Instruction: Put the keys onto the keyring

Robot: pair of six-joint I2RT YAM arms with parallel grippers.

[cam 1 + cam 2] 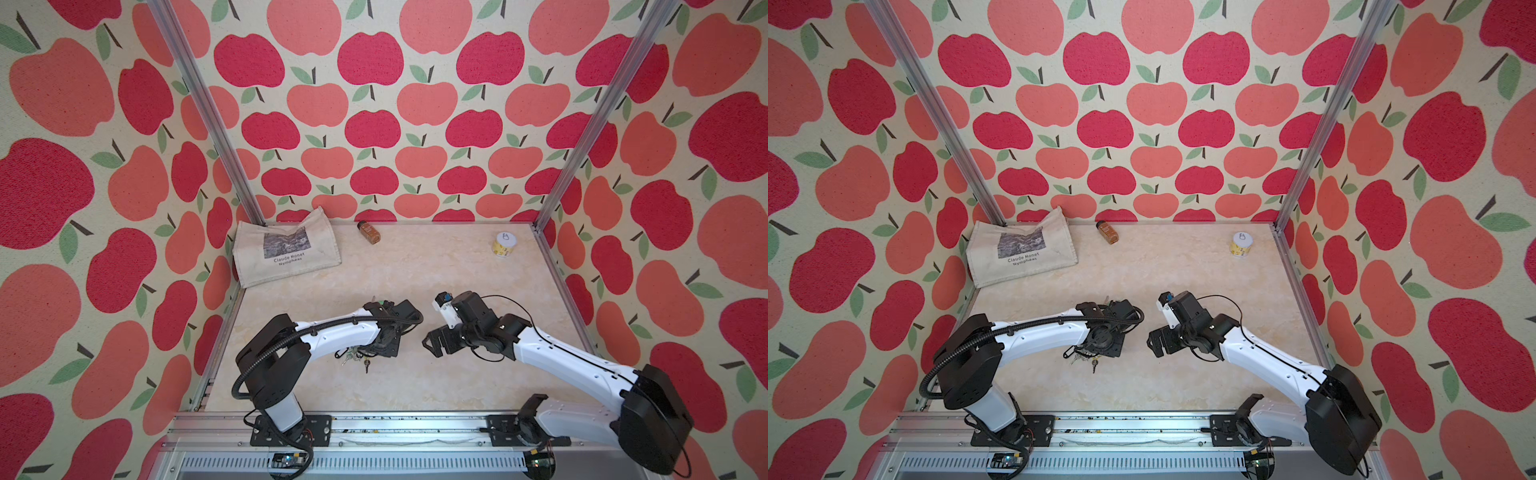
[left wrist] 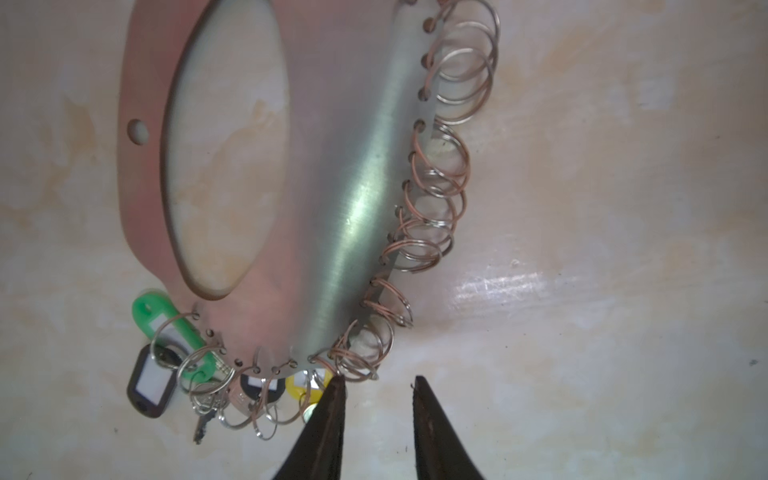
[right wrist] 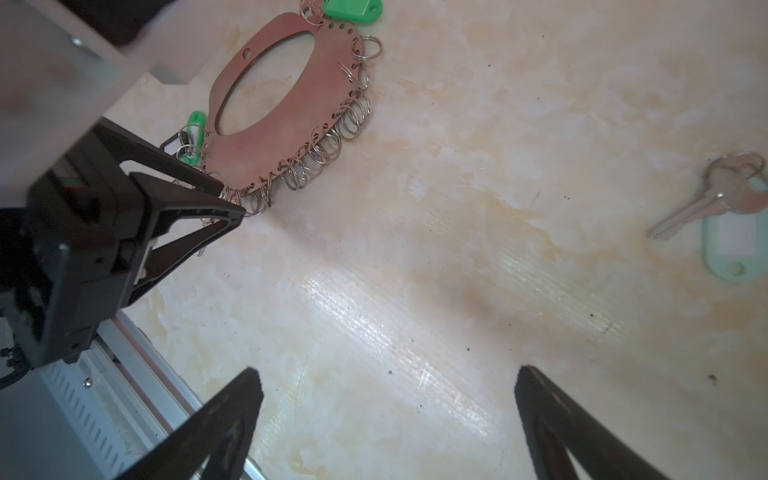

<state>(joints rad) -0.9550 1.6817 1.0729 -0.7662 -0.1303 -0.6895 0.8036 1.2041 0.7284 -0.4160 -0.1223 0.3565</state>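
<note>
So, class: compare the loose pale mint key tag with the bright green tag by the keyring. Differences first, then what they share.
Colour: the keys carry a pale mint tag; the green tag is vivid.
Place: the keys lie alone, apart from the keyring; the green tag sits at its ringed edge.
Shared: oblong plastic tags with white labels.

the middle of the tabletop (image 1: 415, 270) between left arm (image 1: 332, 330) and right arm (image 1: 561, 353) is bare, free for a pass. along the far edge sit a tote bag (image 1: 286, 253) left, a spice jar (image 1: 369, 232) middle, a can (image 1: 503, 244) right. the keyring (image 2: 340, 187), its edge crowded with split rings (image 2: 457, 83), lies under the left arm, just beside the left end effector (image 2: 378, 380). the keys (image 3: 725, 199) lie alone, bare tabletop all round.
</note>
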